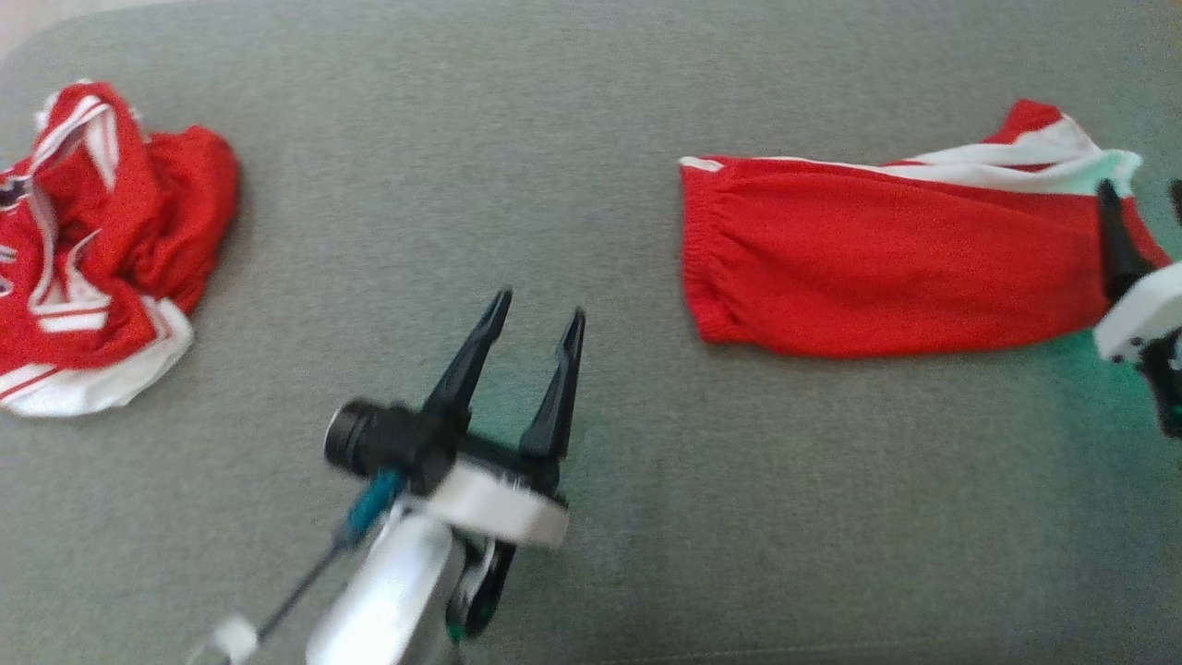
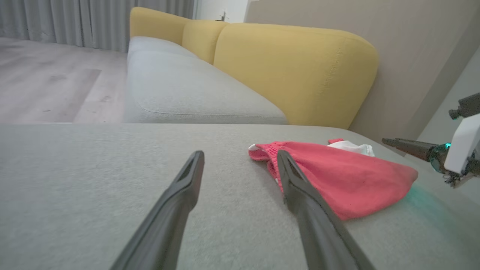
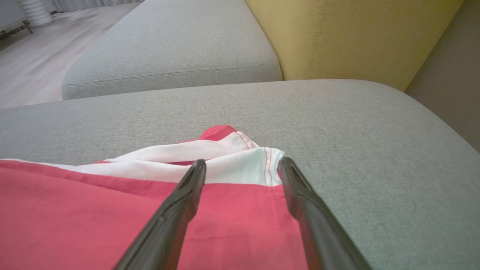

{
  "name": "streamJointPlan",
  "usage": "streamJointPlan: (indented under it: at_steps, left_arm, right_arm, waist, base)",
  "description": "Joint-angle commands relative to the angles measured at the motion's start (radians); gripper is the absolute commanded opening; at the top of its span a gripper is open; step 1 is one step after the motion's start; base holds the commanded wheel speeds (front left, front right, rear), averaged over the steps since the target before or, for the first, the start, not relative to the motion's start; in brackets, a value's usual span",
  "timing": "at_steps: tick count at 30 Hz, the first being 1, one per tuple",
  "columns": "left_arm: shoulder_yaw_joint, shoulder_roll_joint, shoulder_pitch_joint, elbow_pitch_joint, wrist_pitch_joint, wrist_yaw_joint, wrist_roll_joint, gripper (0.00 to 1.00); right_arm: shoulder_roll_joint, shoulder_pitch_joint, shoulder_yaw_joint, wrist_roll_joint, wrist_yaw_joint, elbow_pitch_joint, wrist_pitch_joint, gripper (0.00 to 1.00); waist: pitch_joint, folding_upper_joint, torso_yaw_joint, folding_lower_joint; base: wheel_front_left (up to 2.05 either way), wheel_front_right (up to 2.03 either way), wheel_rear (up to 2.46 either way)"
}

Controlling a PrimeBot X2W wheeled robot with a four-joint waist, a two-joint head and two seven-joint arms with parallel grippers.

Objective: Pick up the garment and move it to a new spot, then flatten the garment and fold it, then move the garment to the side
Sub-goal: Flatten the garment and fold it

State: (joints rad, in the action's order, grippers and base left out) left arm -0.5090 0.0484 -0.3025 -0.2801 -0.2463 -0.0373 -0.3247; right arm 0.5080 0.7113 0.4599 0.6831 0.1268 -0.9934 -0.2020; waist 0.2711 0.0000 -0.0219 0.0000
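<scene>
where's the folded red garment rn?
Head view, right side of the grey cushion: the folded red garment lies flat, its white-trimmed end at the open right gripper; the crumpled garment sits far left.

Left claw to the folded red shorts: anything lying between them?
Nothing. Head view: the grey cushion between left claw and folded red shorts is bare.

A home living room — yellow-backed grey sofa [image 2: 232, 75], curtains [image 2: 56, 18], wooden floor [image 2: 45, 86].
</scene>
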Motion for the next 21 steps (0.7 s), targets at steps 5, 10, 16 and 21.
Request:
streamJointPlan:
  at_steps: [5, 10, 16, 21]
  left_arm:
    - [-0.043, 0.002, -0.206, -0.093, 0.051, -0.021, -0.14, 1.0]
    - [-0.082, 0.002, -0.359, -0.242, 0.151, -0.016, -0.279, 1.0]
    - [-0.09, 0.002, -0.497, -0.419, 0.27, -0.004, -0.423, 1.0]
    - [-0.112, 0.002, -0.546, -0.48, 0.319, -0.044, -0.55, 0.52]
  right_arm:
    - [-0.016, -0.006, 0.027, -0.033, 0.004, 0.069, -0.029, 1.0]
    - [-0.04, -0.031, 0.029, -0.051, 0.004, 0.121, -0.039, 1.0]
    - [-0.052, -0.054, 0.015, -0.06, 0.004, 0.154, -0.043, 1.0]
    - [-0.049, -0.074, -0.01, -0.065, 0.004, 0.159, -0.046, 1.0]
  waist:
    - [0.029, 0.0, -0.089, 0.0]
    - [0.051, 0.0, -0.163, 0.0]
    - [0.085, 0.0, -0.234, 0.0]
    - [0.1, 0.0, -0.257, 0.0]
  base:
    - [0.0, 0.0, 0.0]
    - [0.0, 0.0, 0.0]
    - [0.0, 0.0, 0.0]
    - [0.0, 0.0, 0.0]
